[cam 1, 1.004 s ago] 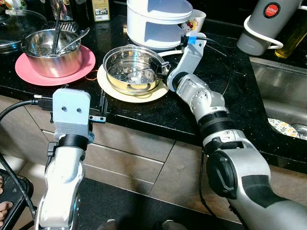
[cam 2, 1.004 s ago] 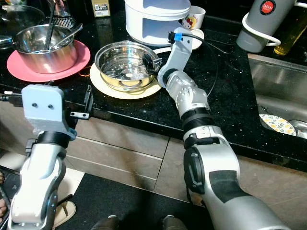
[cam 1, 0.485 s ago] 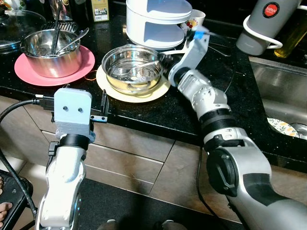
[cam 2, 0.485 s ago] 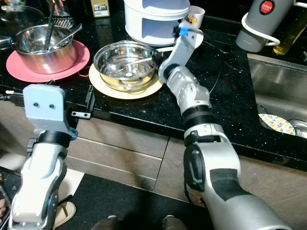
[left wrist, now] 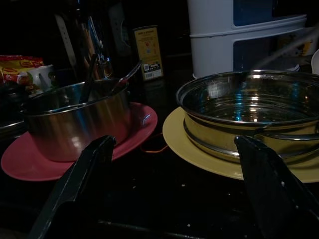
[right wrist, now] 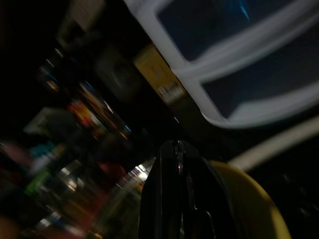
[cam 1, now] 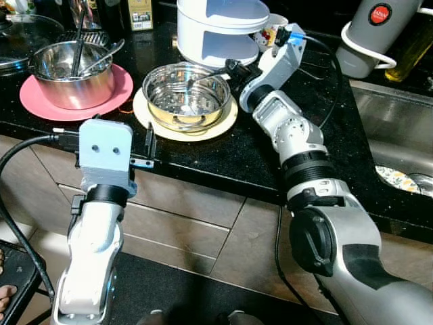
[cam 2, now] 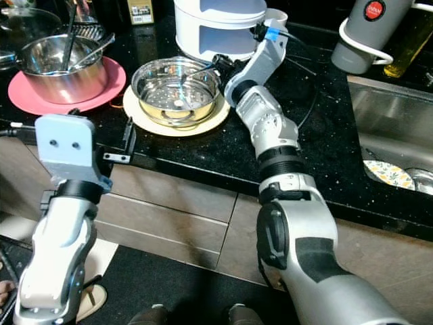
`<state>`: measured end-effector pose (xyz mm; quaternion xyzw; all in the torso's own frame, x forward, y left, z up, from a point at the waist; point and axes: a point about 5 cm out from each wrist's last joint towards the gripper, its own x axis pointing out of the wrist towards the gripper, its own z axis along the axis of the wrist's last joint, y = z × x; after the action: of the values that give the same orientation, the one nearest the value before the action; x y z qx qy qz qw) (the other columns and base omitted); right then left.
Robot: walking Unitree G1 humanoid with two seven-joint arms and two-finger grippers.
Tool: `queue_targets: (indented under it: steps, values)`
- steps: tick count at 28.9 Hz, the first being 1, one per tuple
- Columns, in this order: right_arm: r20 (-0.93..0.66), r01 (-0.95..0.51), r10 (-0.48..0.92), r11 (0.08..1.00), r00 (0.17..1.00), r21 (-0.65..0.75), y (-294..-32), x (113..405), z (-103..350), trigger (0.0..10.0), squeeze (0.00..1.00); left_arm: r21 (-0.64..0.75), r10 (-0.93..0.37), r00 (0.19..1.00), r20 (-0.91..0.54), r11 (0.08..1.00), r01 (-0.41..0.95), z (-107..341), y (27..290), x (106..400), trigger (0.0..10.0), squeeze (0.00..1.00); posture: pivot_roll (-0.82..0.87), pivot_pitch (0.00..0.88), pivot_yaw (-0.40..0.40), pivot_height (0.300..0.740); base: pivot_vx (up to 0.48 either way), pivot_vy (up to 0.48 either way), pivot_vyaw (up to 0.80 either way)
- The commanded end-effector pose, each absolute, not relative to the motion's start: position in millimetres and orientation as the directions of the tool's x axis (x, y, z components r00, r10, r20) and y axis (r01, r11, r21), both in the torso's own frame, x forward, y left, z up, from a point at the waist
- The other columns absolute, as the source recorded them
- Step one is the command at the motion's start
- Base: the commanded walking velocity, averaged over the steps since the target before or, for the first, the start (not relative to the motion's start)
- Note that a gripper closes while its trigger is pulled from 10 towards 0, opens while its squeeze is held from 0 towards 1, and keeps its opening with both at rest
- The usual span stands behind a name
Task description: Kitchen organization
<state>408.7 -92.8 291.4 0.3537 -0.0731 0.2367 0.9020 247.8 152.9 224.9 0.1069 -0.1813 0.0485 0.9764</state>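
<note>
A perforated steel bowl [cam 1: 186, 95] sits on a yellow plate [cam 1: 152, 118] on the black counter. My right gripper [cam 1: 232, 68] hovers at the bowl's far right rim, shut on a thin metal utensil [cam 2: 200, 71] that slants down over the bowl. To the left, a steel pot [cam 1: 71, 71] holding several utensils stands on a pink plate [cam 1: 40, 101]. My left gripper [cam 1: 147, 145] is open at the counter's front edge, level with the gap between the two plates; its fingers [left wrist: 75, 184] stand wide apart with nothing between them.
A white stacked container [cam 1: 220, 27] and a mug [cam 1: 274, 27] stand just behind the bowl. A grey flask [cam 1: 372, 34] and an oil bottle [cam 1: 413, 51] are at the back right. The sink [cam 1: 399, 128] with a patterned plate [cam 1: 396, 177] lies to the right.
My right gripper has risen out of the steel bowl and drawn back toward the white container, carrying the metal utensil. The left arm has barely shifted.
</note>
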Motion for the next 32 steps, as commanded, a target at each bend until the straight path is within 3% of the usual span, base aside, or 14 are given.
queue_targets:
  steps: [1,11,17,24,25,28,29,32]
  values:
    - [0.391,-0.528,0.356,0.574,0.849,0.626,-100.9,404.4,303.2,0.0,0.0,0.191,0.055,0.931,0.36,0.973,-0.131,223.7,151.7,249.9,10.0,0.0,0.06,0.053,-0.091,0.732,0.0,0.0,0.0]
    - [0.511,-0.586,0.294,0.484,0.808,0.649,-118.0,399.3,323.5,0.0,0.0,0.194,0.037,0.93,0.365,0.974,-0.115,224.8,149.0,252.0,10.0,0.0,0.06,0.04,-0.081,0.732,0.0,0.0,0.0]
    - [0.512,-0.522,0.203,0.592,0.834,0.614,-141.6,400.7,323.2,0.0,0.0,0.192,0.03,0.932,0.362,0.976,-0.106,224.9,148.8,253.3,10.0,0.0,0.08,0.042,-0.068,0.732,0.0,0.0,0.0]
    - [0.511,-0.502,0.172,0.596,0.842,0.626,-157.8,399.3,319.9,0.0,0.0,0.189,0.028,0.93,0.366,0.976,-0.103,226.1,149.4,254.2,10.0,0.0,0.08,0.041,-0.063,0.732,0.0,0.0,0.0]
    - [0.507,-0.5,0.173,0.595,0.844,0.629,-159.7,399.4,319.8,1.4,0.0,0.187,0.017,0.931,0.365,0.978,-0.091,226.3,148.3,254.9,10.0,0.0,0.08,0.041,-0.063,0.732,0.0,0.0,-0.77]
    - [0.506,-0.494,0.167,0.601,0.846,0.628,-162.8,399.3,320.1,1.0,0.0,0.183,-0.014,0.929,0.369,0.981,-0.058,227.4,144.3,255.9,10.0,0.0,0.08,0.042,-0.062,0.732,0.0,0.0,-0.77]
    - [0.508,-0.493,0.162,0.601,0.846,0.629,-163.9,399.3,320.2,0.0,0.0,0.183,-0.029,0.929,0.37,0.982,-0.042,227.9,142.3,256.4,10.0,0.0,0.08,0.043,-0.06,0.732,0.0,0.0,-0.77]
    - [0.509,-0.492,0.158,0.601,0.846,0.63,-164.8,399.2,320.2,0.0,0.0,0.182,-0.04,0.928,0.37,0.983,-0.03,227.8,140.5,256.8,10.0,0.0,0.08,0.043,-0.06,0.732,0.0,0.0,-0.77]
